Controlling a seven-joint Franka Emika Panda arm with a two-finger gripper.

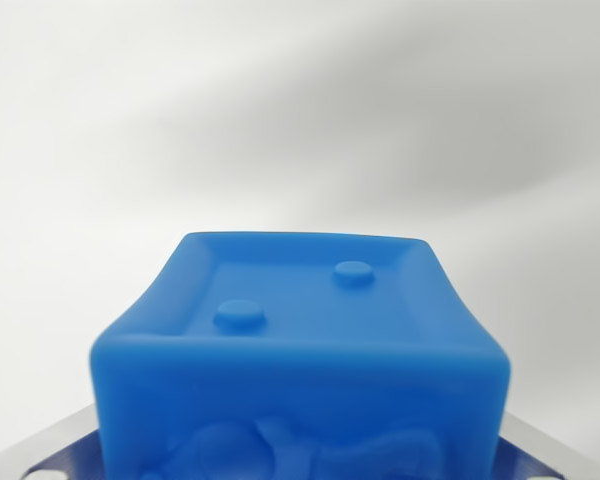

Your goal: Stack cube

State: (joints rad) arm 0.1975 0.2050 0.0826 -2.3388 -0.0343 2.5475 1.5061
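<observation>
Although only the wrist view was available, it showed the blue cube (pixel 300 350) filling the lower centre of the picture, very close beneath the camera. The cube sat directly in line with the wrist, neither to the wrist view's left nor to its right, with its upper face turned toward the top of the picture. That face was recessed inside a raised rim and carried two round studs, one nearer the wrist view's left and one farther back toward the right. No long axis could be assigned: the body appeared roughly as wide as it was deep.

At the lower corners, pale grey metal parts (pixel 55 445) flanked the cube on both sides. These were judged to belong to the fingers, but the fingertips themselves were hidden by the cube, so whether they clamped it or stood released could not be determined. The position of the cube between those parts suggested a grasp; this remained a judgement only.

Behind the cube lay a blurred white-grey background (pixel 300 110). No table edge, second cube or stacking target was visible, so the direction to the target could not be stated.

Raised relief shapes showed on the near face, blurred and cut off by the lower edge; nothing legible, no brand or label, could be read.
</observation>
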